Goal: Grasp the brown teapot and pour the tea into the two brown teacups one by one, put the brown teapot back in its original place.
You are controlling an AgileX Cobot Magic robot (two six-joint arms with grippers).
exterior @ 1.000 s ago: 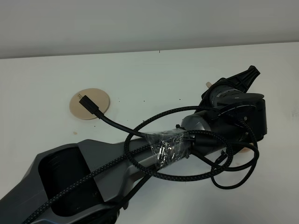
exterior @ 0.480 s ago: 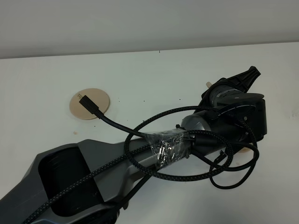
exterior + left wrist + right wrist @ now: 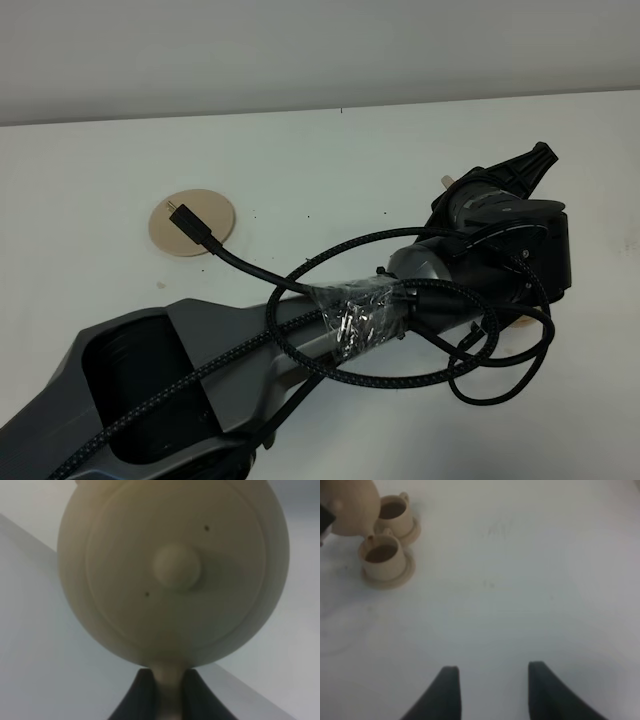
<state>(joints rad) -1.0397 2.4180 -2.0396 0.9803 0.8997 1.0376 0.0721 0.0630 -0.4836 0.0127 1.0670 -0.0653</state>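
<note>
The brown teapot (image 3: 172, 570) fills the left wrist view, seen lid-on with its round knob. My left gripper (image 3: 168, 682) is shut on the teapot's handle. In the right wrist view the teapot (image 3: 349, 505) hangs close beside the two brown teacups (image 3: 395, 512) (image 3: 382, 555), each on a small saucer with dark tea inside. My right gripper (image 3: 492, 680) is open over bare table, well away from the cups. The original place (image 3: 191, 222), a flat tan saucer, lies bare at the left of the high view. There my left arm (image 3: 500, 235) hides the teapot and the cups.
The left arm's grey link (image 3: 200, 360) and looping black cables (image 3: 400, 340) cross the white table (image 3: 330, 170) from the lower left. A loose cable plug (image 3: 190, 224) hangs over the bare saucer. The table's far edge meets a pale wall (image 3: 320, 50).
</note>
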